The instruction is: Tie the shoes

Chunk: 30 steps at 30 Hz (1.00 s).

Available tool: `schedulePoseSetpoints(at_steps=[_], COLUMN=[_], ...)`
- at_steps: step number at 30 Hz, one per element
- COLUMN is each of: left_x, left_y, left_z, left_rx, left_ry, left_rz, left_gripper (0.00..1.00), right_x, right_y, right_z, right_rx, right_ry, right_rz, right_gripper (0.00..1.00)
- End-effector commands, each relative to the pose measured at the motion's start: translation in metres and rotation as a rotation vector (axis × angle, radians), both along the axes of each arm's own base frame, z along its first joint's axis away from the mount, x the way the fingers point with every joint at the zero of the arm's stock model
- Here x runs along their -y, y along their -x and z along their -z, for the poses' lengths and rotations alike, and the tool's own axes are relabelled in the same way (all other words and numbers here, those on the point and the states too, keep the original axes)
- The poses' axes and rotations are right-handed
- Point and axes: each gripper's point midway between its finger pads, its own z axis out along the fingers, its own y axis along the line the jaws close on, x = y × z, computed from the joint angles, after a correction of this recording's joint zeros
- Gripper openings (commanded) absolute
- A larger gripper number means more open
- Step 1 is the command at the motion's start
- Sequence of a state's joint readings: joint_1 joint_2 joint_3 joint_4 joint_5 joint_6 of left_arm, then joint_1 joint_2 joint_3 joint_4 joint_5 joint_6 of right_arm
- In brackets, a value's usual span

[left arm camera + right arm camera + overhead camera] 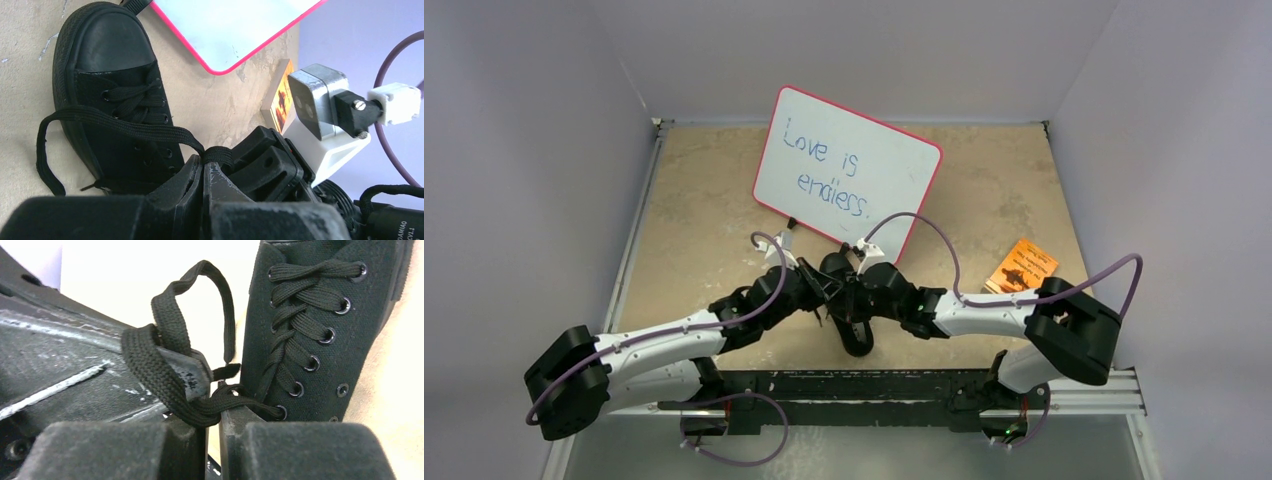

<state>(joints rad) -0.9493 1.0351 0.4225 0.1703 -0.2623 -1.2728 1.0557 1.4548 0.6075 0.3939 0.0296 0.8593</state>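
The small black sneaker (855, 335) lies on the table between my two grippers, toe toward the whiteboard. In the left wrist view the shoe (112, 90) lies at the left and a long black lace (125, 127) runs from it into my left gripper (210, 162), which is shut on it. In the right wrist view the laced shoe (320, 315) is at the right. The lace (155, 360) loops over the left gripper's finger (187, 371) and passes into my right gripper (215, 415), whose jaws are nearly closed on it. The grippers (822, 290) (856, 288) meet tip to tip over the shoe.
A white whiteboard with a pink rim (849, 170), reading "Love is endless", leans just behind the shoe; it also shows in the left wrist view (230, 30). An orange book (1021, 267) lies at the right. Grey walls enclose the tan table.
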Motion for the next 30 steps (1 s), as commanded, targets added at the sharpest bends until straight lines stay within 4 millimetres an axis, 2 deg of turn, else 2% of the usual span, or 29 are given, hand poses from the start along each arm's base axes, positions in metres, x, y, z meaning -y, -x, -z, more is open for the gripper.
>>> schedulePoseSetpoints(at_steps=[1,2,4,8,14,17,18,20,24,30], left_x=[-0.001,-0.001,-0.002,0.0,0.003,0.002,0.001,0.002,0.004,0.004], left_y=[-0.005,-0.004,-0.004,-0.005,-0.007,-0.01,-0.01,-0.01,-0.011,-0.011], left_z=[-0.016,-0.016,-0.016,-0.013,-0.016,-0.02,-0.019,-0.017,-0.013,-0.018], left_rx=[0.023,0.023,0.022,0.02,0.019,-0.02,-0.04,-0.067,-0.09,-0.087], left_ry=[0.06,0.063,0.064,0.042,0.031,0.046,0.044,0.037,0.019,0.033], left_rz=[-0.031,-0.032,-0.034,-0.022,-0.019,-0.058,-0.07,-0.081,-0.078,-0.076], left_gripper=[0.0,0.0,0.0,0.0,0.0,0.0,0.0,0.0,0.0,0.0], right_x=[0.002,0.003,0.001,-0.004,0.014,0.015,0.014,0.009,0.004,0.014], right_y=[-0.014,-0.015,-0.017,-0.017,0.001,0.004,0.005,0.01,0.022,0.021], right_z=[-0.014,-0.015,-0.018,-0.029,-0.039,-0.041,-0.042,-0.045,-0.051,-0.054], right_rx=[0.054,0.062,0.081,0.104,0.124,0.161,0.172,0.194,0.21,0.217], right_ry=[-0.018,-0.025,-0.037,-0.038,-0.036,-0.046,-0.052,-0.073,-0.114,-0.119], right_rz=[0.071,0.076,0.073,0.041,0.005,-0.027,-0.037,-0.076,-0.121,-0.082], right_gripper=[0.09,0.09,0.0,0.0,0.0,0.37,0.43,0.46,0.45,0.48])
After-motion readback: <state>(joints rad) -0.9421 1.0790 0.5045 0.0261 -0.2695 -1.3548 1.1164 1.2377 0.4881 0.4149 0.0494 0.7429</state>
